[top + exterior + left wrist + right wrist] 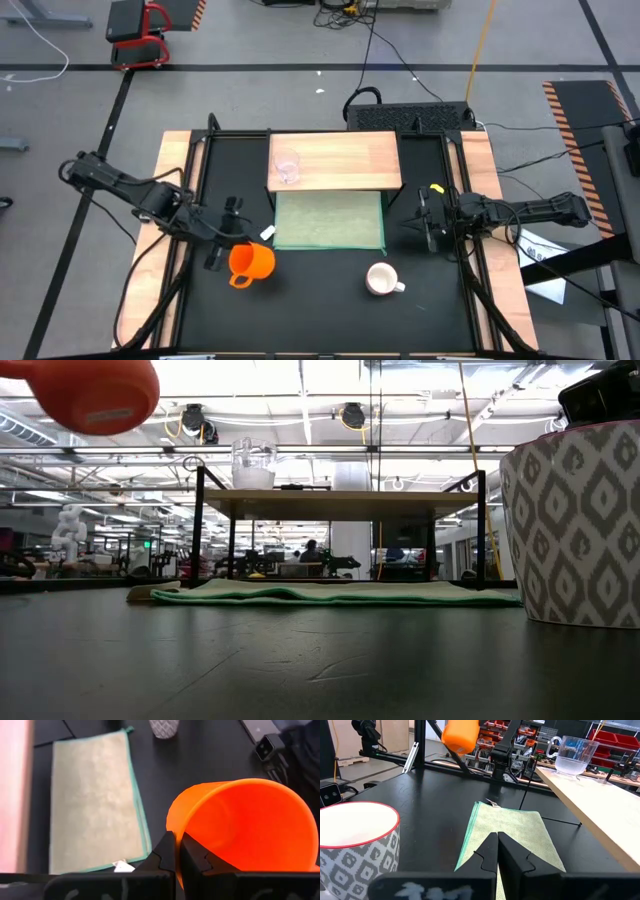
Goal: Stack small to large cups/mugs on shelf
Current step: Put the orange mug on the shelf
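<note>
My left gripper (228,248) is shut on the orange mug (252,262), held in the air over the table's near left part; in the low view the orange mug (90,395) hangs high above the tabletop. The clear cup (288,168) stands on its base on the pale-wood shelf (350,155), toward its left end. The white patterned mug (383,280) stands upright on the black table, near right of centre. My right gripper (430,222) is shut and empty, beside the right edge of the green mat (328,220). My left gripper pinches the orange mug's wall at its rim (176,827), one finger (192,860) inside the mouth and one (165,852) outside. The fingers come from the table's left. The mug is lifted clear and tilted, its mouth toward the gripper and its base (105,415) toward the table's middle.
The green mat lies flat on the table in front of the shelf, partly under it. The shelf stands on thin black legs (197,525). Black frame rails (200,180) and wooden side strips (170,170) run along both table sides. The shelf top right of the clear cup is bare.
</note>
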Motion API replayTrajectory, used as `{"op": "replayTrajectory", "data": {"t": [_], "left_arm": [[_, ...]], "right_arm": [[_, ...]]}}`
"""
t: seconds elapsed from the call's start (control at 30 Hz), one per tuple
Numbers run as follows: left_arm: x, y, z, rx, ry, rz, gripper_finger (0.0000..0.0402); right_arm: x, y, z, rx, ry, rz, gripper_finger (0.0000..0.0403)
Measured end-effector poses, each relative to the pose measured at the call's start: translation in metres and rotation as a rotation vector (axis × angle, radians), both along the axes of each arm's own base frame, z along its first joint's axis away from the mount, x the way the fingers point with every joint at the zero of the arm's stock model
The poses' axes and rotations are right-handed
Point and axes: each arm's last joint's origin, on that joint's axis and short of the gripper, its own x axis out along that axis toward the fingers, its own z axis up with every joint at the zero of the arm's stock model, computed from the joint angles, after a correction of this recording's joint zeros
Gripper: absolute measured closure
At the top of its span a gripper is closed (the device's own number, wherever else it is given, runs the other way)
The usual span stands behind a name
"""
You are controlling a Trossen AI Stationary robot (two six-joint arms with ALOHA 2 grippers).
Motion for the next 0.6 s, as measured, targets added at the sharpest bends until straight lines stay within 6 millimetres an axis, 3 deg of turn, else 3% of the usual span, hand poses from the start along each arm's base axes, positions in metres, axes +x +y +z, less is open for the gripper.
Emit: {"op": "replayTrajectory", "data": {"t": [0.6], "left_arm": [[-0.041,0.022,0.013,0.032,-0.043,0.144,0.0397]], "right_arm": [[0.000,0.000,0.000,0.001,0.001,0.000,0.0403]]}}
